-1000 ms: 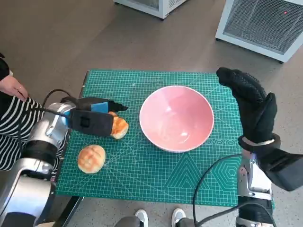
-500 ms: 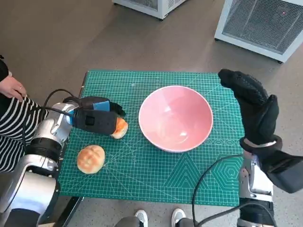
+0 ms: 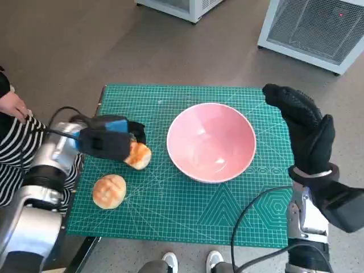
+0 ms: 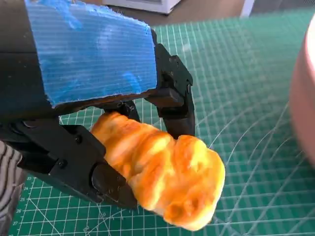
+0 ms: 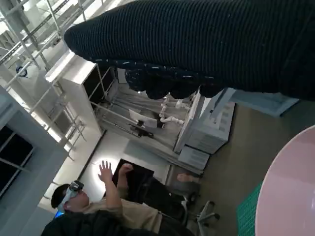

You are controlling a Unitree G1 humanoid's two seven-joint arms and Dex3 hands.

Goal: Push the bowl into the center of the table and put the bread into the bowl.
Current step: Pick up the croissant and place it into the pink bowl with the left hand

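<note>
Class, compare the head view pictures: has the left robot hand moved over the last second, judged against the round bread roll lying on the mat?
Hardly. The left robot hand, gripping a bread piece, has edged slightly toward the round bread roll.

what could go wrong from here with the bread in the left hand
1. The left hand grips the bread roll only at one end; most of it sticks out past the fingers, so it might slip on the way to the pink bowl.
2. The hand is low, left of the bowl, and may knock the bowl aside if it moves across without rising.
3. The right hand beside the bowl is raised, not steadying it.
</note>
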